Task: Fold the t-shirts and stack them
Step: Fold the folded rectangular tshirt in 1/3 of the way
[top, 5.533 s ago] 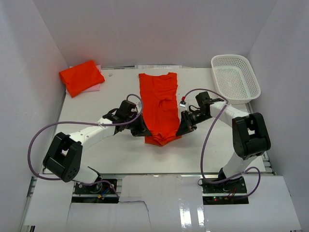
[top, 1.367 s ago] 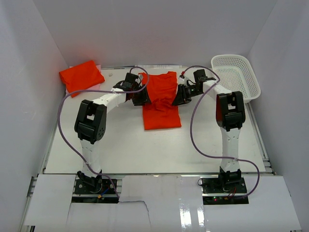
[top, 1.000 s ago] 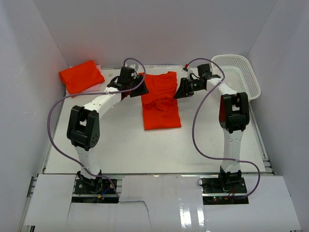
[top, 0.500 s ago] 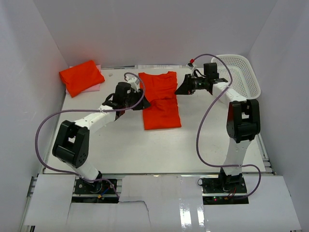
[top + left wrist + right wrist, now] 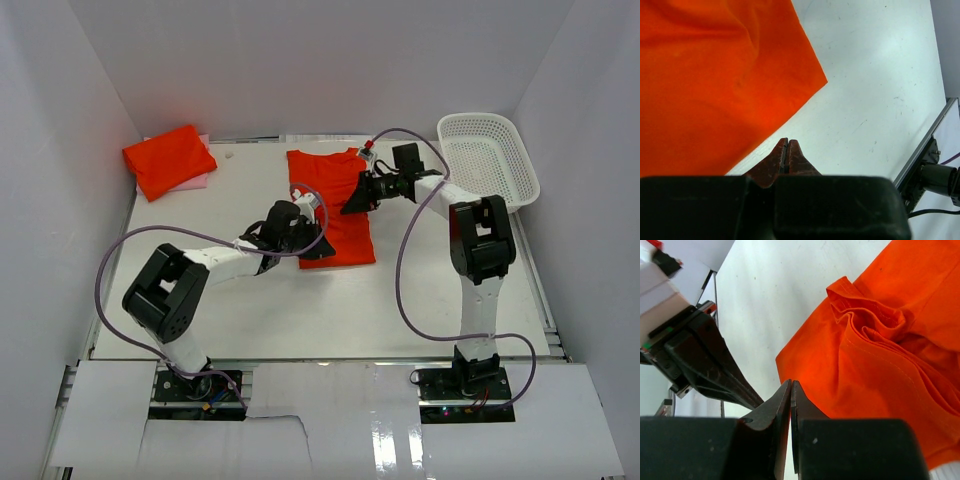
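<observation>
An orange t-shirt [image 5: 345,238], folded in half, lies flat at the table's far middle, collar end away from me. My left gripper [image 5: 322,252] is shut and empty, low by the shirt's near left part; in the left wrist view its tips [image 5: 786,143] are over bare table just off the shirt's edge [image 5: 715,85]. My right gripper [image 5: 348,206] is shut and empty above the shirt's right side; its tips [image 5: 790,385] point at the rumpled layered cloth [image 5: 880,345]. A second orange shirt [image 5: 168,160] lies folded at the far left.
A white plastic basket [image 5: 490,190] stands at the far right corner. The folded shirt rests on something pink [image 5: 196,183]. White walls close in the table on three sides. The left gripper's black body [image 5: 705,365] shows in the right wrist view.
The left gripper has moved toward me and right, from the shirt's left edge to its near left part. The right gripper has moved left from beside the shirt to over it.
</observation>
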Robot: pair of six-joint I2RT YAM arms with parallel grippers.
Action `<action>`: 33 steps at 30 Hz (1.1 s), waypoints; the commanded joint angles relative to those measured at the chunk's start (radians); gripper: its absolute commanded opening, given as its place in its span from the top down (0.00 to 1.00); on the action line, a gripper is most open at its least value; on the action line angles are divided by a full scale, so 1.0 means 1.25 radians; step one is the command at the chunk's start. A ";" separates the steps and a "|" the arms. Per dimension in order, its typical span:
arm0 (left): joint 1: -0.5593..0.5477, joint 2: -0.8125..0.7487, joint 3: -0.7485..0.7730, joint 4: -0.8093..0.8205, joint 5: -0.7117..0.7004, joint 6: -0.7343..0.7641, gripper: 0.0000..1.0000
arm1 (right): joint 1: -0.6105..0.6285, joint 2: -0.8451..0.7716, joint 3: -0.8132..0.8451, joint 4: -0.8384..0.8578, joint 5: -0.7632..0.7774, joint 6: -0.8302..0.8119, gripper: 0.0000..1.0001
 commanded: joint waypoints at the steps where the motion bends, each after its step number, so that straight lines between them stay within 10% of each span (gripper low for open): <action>1: 0.002 0.020 0.021 0.059 0.020 -0.004 1.00 | 0.025 0.042 0.061 -0.067 -0.033 -0.046 0.92; 33: 0.029 0.173 -0.140 0.266 0.026 -0.048 1.00 | 0.113 0.240 0.188 -0.115 -0.087 -0.116 0.92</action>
